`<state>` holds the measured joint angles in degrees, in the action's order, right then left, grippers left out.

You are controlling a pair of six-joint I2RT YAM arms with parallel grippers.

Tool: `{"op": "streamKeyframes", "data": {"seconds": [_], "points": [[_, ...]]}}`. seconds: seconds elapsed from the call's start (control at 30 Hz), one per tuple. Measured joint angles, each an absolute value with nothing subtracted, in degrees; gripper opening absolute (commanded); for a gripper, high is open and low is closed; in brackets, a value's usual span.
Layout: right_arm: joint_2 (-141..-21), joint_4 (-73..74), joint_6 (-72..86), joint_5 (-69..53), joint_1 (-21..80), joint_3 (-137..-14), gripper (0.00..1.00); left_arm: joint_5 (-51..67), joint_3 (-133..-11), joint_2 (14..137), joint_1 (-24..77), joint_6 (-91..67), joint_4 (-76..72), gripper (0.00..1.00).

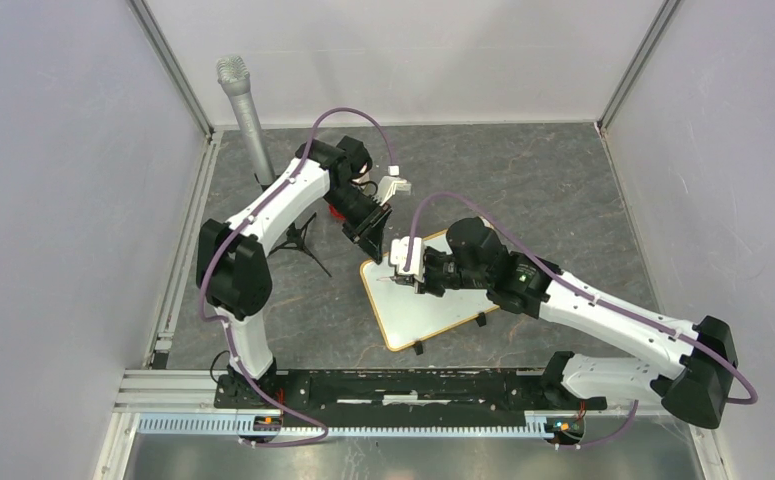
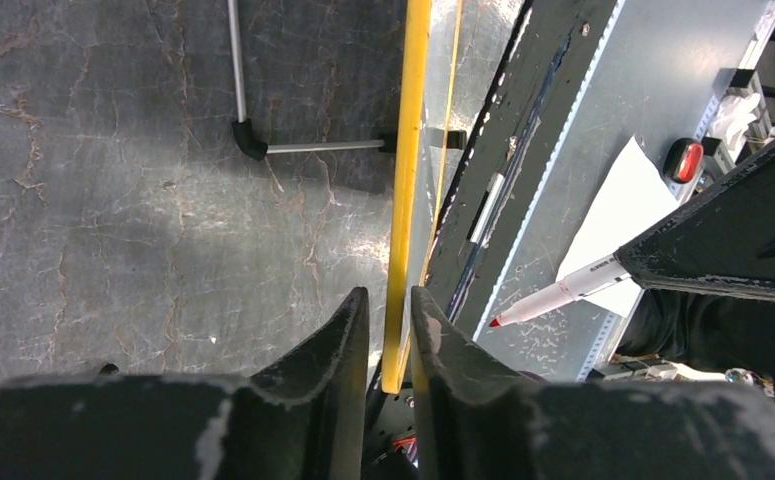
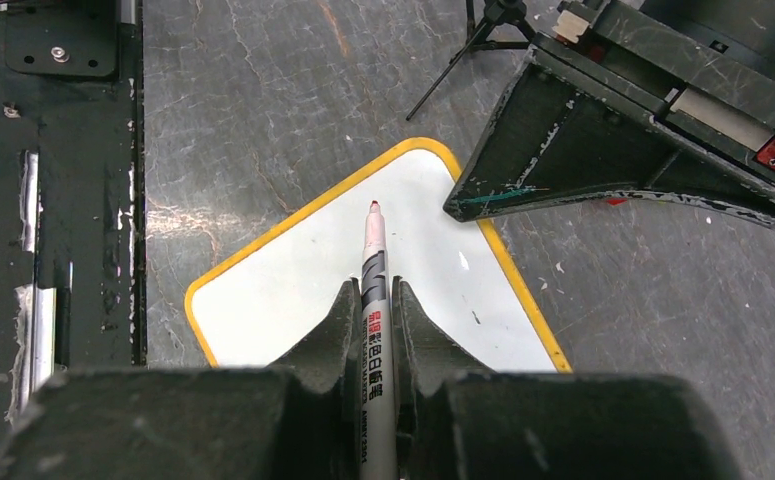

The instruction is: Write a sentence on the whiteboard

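Broadly, a dark stone-patterned table [image 1: 563, 200] is seen, and one whiteboard [image 1: 443, 312] is laid near its middle, askew to the table's edges, with two arms reaching in over it. One microphone stand [image 1: 248, 110] is placed near the far left corner, well apart from the work. The left gripper [image 2: 390, 300] is set astride the board's far left edge, the frame running between two nearly closed fingers; whether the frame is actually pinched cannot be told. The right gripper [image 3: 373, 290] is closed on one marker [image 3: 374, 255], held along the fingers with its long axis aimed across the board toward that same corner. The board lies under and ahead of the red tip [image 3: 373, 206], so the right arm is judged the one to write; contact cannot be confirmed. No sentence is seen on the white face. Two black feet [image 1: 418, 348] are counted along the near edge.
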<state>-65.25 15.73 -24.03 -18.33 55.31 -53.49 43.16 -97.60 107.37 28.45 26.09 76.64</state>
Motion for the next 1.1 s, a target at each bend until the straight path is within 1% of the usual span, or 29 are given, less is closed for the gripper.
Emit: {"op": "streamKeyframes", "data": {"seconds": [0.23,0.37,0.6,1.1], "points": [[-65.65,14.59,-23.81,-17.63,55.31,-53.21,0.0,42.94,-97.1,107.04,28.47,26.2,76.58,0.11],[-65.98,14.04,-23.81,-16.4,55.31,-52.99,0.0,42.59,-97.32,107.04,28.56,27.35,76.66,0.08],[-67.2,13.26,-23.81,-15.35,55.31,-52.99,0.0,42.13,-97.97,107.04,28.73,28.67,77.03,0.05],[-70.24,12.49,-22.79,-15.4,55.22,-53.41,0.0,42.17,-97.97,107.04,28.73,28.86,77.06,0.03]]}}
